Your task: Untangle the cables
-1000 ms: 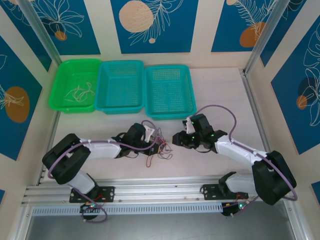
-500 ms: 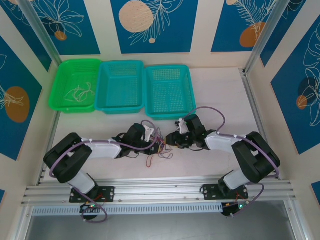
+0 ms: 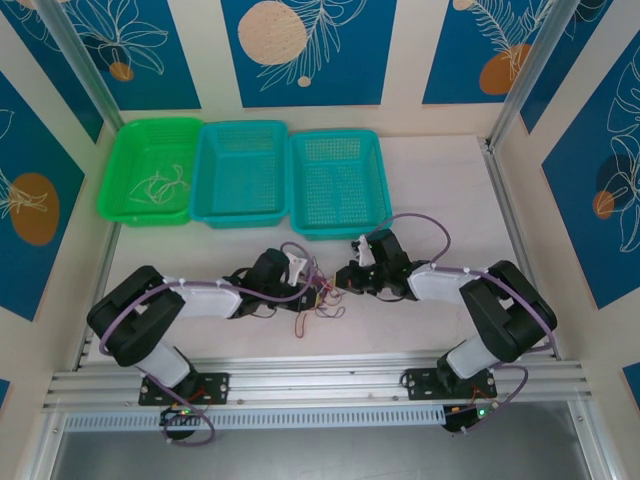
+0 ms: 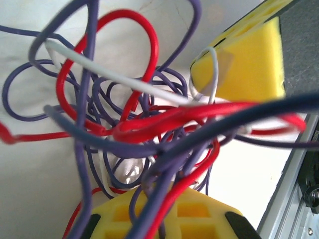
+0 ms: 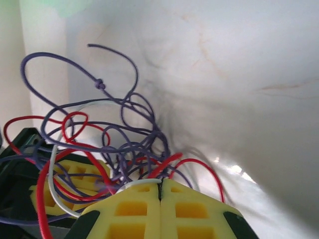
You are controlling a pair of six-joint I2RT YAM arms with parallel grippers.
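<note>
From above, the cables (image 3: 322, 303) sit as a small knot of purple, red and white on the pale table (image 3: 440, 180), just below the middle of the frame. The left gripper (image 3: 311, 288) comes at the knot from the left and the right gripper (image 3: 344, 281) from the right, their tips nearly meeting over it. Along the upper left stand a green basket (image 3: 118, 160) with a few cream strands (image 3: 163, 185) in it and two teal baskets (image 3: 240, 215) beside it.

On the left wrist camera the cables (image 4: 144, 124) loop thickly across the frame. Purple and red strands run down into the left gripper (image 4: 162, 219) at the bottom edge, which is closed on them.

On the right wrist camera the right gripper (image 5: 160, 201) has its yellow pads (image 5: 194, 209) pressed flat together at the bottom. A white strand of the cables (image 5: 124, 139) vanishes into the top of that seam, pinched there.
</note>
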